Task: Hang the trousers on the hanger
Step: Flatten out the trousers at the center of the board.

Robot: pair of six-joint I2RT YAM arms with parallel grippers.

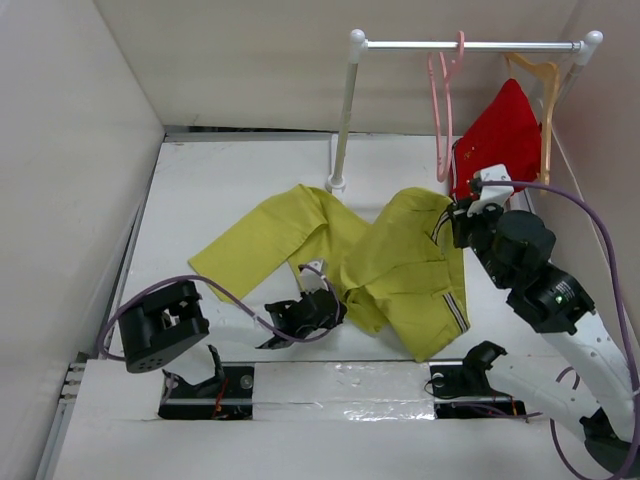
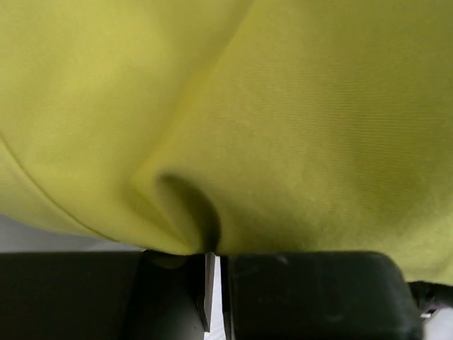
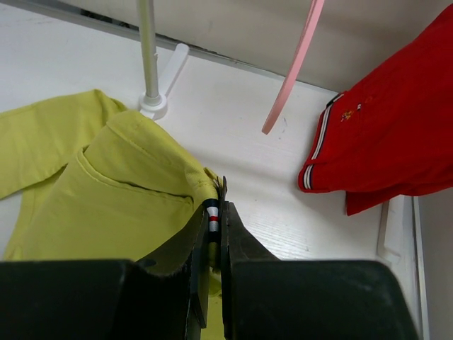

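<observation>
The yellow-green trousers [image 1: 400, 265] lie spread and crumpled across the middle of the table. My left gripper [image 1: 325, 308] sits at their near left edge. In the left wrist view the fabric [image 2: 283, 106] fills the frame and a fold is puckered into the nearly closed gripper [image 2: 212, 255]. My right gripper [image 1: 462, 212] is at the trousers' far right corner, shut on the striped waistband edge [image 3: 214, 212] of the trousers [image 3: 106, 205]. The pink hanger [image 1: 441, 120] hangs from the rail, empty, above and behind the right gripper. Its lower arm [image 3: 294, 71] shows in the right wrist view.
A white rail [image 1: 470, 45] on a post [image 1: 345, 110] stands at the back; the post's foot [image 3: 153, 106] is just beyond the trousers. A red garment [image 1: 505, 135] hangs on a tan wooden hanger [image 1: 545, 80] at the right, next to the side wall.
</observation>
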